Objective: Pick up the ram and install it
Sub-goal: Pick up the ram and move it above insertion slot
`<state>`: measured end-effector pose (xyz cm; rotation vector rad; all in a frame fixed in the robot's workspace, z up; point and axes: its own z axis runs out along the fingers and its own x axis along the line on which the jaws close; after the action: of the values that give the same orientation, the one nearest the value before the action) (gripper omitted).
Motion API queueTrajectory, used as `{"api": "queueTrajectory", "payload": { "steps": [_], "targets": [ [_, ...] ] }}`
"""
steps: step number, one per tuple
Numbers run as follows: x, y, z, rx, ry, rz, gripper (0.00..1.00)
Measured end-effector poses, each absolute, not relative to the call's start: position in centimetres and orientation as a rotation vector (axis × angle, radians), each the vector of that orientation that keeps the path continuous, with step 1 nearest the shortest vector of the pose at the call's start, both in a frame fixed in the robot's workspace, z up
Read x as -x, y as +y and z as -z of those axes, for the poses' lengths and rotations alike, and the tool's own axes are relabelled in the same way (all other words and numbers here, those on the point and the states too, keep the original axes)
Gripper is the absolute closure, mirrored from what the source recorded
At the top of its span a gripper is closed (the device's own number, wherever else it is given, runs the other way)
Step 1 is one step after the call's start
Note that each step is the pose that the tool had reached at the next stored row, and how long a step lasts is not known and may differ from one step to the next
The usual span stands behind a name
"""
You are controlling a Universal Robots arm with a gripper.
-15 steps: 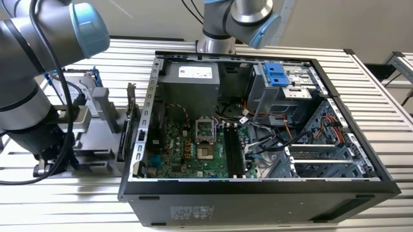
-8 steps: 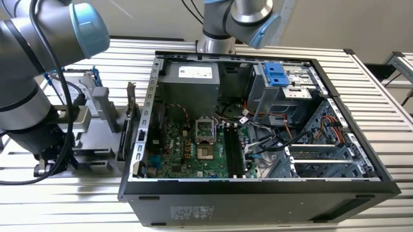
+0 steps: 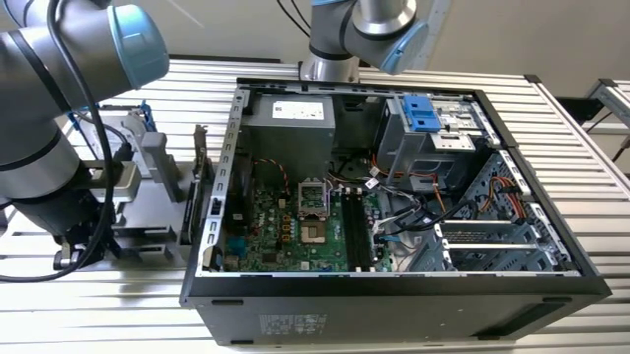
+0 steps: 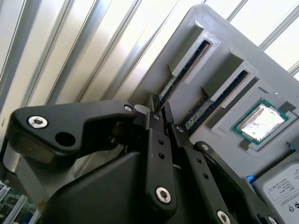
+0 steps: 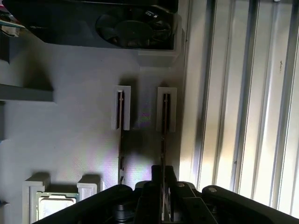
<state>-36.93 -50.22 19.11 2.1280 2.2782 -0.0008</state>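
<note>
- Although little more than its thin upper edge shows, the ram (image 5: 164, 126) (image 4: 184, 70) clearly stands on its long edge in a raised slot of a grey holder (image 5: 70, 140) (image 4: 196, 28).
- Its long axis lies flat along the holder's face, parallel to the slats of the metal table (image 5: 243, 116) (image 4: 70, 46). It points away from the gripper toward a graphics card (image 5: 126, 23) with one round fan.
- It looks like a narrow, dark strip with a coppery-brown line along the board. The chips on its faces cannot be made out.
- The gripper (image 5: 163, 171) (image 4: 159, 108) is drawn narrow, with one black finger on each side of the ram's near end. The fingers appear to pinch it while it sits in its slot.
- Two sticks can be counted. The ram is in the slot nearest the table slats, and a second stick (image 5: 121, 121) (image 4: 219, 95) is in the neighbouring slot, parallel to it and apart from it.
- One square silver processor (image 4: 259, 121) (image 5: 56, 205) sits in its own pocket beyond the second stick. One hard drive (image 4: 285, 186) lies past that.
- In the exterior view the arm (image 3: 40, 133) reaches down at the exterior view's left, beside one open computer case (image 3: 394, 287). A green motherboard (image 3: 285, 228) with long black memory slots (image 3: 355, 228) lies inside the case.
</note>
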Motion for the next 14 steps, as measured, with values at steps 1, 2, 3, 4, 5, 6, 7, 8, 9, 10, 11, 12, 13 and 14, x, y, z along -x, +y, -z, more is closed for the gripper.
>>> {"api": "queueTrajectory", "payload": {
  "steps": [1, 2, 3, 4, 5, 6, 7, 8, 9, 10, 11, 12, 13, 14],
  "targets": [
    [36.9, -50.2, -19.2, -2.128, 2.278, 0.001, 1.0],
    [36.9, -50.2, -19.3, -2.129, 2.278, 0.0, 1.0],
    [37.0, -50.2, -19.4, -2.13, 2.278, -0.001, 1.0],
    [37.0, -50.2, -19.5, -2.13, 2.278, -0.002, 1.0],
    [37.0, -50.2, -19.7, -2.131, 2.278, -0.002, 1.0],
    [37.0, -50.2, -19.9, -2.131, 2.278, -0.002, 1.0],
    [37.0, -50.2, -20.0, -2.131, 2.278, -0.002, 1.0],
    [37.0, -50.2, -20.2, -2.132, 2.278, -0.003, 1.0],
    [37.0, -50.2, -20.4, -2.132, 2.278, -0.003, 1.0],
    [37.0, -50.2, -20.7, -2.132, 2.278, -0.004, 1.0],
    [37.0, -50.2, -20.9, -2.132, 2.278, -0.004, 1.0],
    [37.0, -50.2, -21.1, -2.133, 2.278, -0.004, 1.0],
    [37.1, -50.2, -21.4, -2.133, 2.278, -0.005, 1.0],
    [37.1, -50.2, -21.6, -2.133, 2.279, -0.005, 1.0]
  ]
}}
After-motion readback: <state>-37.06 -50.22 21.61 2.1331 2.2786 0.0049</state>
